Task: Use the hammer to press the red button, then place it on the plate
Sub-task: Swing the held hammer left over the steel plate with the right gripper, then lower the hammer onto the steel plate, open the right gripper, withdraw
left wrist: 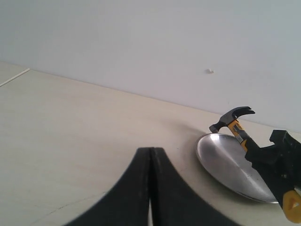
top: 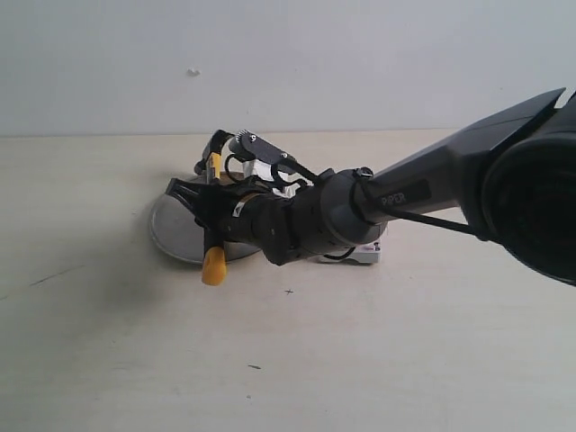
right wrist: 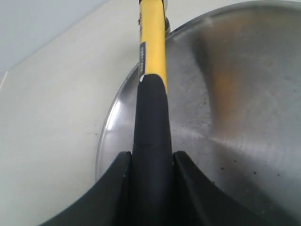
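**Brushed metal, matt plastic, dull table**

The plate [right wrist: 235, 94] is silver metal with a brushed finish. It has a fine grain and a soft sheen, carries a blurred yellow reflection, and is marked with a few dark specks. The hammer [right wrist: 151, 117] has a dark metal head with only a slight shine. Its neck is smooth, glossy yellow, its grip is matt black and rubber-like, and its butt end is the same smooth yellow, plastic by its look. The left gripper [left wrist: 151, 157] and the right gripper [right wrist: 151, 157] have smooth fingers of matt black plastic. The right arm [top: 450, 175] wears a dark grey shell with a faint sheen. The table [top: 360, 360] is pale, matt and smooth, lightly scuffed.
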Robot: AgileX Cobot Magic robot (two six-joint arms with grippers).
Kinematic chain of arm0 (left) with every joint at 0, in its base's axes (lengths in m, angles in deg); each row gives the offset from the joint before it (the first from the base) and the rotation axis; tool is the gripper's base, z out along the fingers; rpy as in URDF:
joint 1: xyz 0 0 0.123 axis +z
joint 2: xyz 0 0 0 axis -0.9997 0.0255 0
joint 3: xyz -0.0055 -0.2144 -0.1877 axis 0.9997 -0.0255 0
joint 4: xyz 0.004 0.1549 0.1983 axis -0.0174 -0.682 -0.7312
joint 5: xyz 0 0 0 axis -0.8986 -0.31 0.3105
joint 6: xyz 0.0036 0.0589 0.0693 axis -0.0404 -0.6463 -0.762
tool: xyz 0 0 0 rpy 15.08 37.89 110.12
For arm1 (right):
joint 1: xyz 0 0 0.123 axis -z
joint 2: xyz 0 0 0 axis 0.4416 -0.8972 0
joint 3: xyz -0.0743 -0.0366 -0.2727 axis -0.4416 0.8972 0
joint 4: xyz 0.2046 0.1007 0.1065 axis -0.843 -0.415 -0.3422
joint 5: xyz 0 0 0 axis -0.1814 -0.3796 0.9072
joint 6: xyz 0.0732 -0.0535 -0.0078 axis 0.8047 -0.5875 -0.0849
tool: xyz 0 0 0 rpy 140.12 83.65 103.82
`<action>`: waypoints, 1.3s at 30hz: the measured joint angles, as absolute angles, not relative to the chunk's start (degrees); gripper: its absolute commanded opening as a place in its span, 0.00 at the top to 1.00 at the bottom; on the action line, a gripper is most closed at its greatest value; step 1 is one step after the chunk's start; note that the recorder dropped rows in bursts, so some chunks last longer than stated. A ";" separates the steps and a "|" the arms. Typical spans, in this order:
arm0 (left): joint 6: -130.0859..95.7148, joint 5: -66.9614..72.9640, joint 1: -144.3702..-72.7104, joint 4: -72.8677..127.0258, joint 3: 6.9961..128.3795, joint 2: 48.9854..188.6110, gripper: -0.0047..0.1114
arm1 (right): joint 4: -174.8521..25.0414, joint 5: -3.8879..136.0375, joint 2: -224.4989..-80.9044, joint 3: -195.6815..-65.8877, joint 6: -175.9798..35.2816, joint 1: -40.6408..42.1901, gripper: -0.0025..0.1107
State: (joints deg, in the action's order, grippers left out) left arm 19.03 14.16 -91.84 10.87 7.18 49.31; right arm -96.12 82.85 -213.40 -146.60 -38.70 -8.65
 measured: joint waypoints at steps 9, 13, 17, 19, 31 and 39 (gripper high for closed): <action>19.03 14.16 -91.84 10.87 7.18 49.31 0.96 | -96.12 82.26 -213.40 -146.60 -40.48 -8.65 0.70; 19.03 14.16 -91.84 10.87 7.18 49.31 0.96 | -96.01 80.71 -213.40 -146.60 -41.48 -8.65 0.68; 19.03 14.16 -91.84 10.87 7.18 49.31 0.96 | -95.90 79.85 -213.40 -146.60 -42.07 -8.65 0.67; 19.03 14.16 -91.84 10.87 7.18 49.31 0.96 | -95.90 79.85 -213.40 -146.60 -42.09 -8.65 0.67; 19.03 14.16 -91.84 10.87 7.18 49.31 0.96 | -96.14 77.65 -212.03 -146.60 -42.33 -8.23 0.68; 19.03 14.16 -91.84 10.87 7.18 49.31 0.96 | -96.14 75.03 -207.30 -146.60 -46.50 -8.09 0.85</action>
State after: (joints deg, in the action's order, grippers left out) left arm 19.03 14.16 -91.84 10.87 7.18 49.31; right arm -96.14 75.03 -207.30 -146.60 -46.50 -8.09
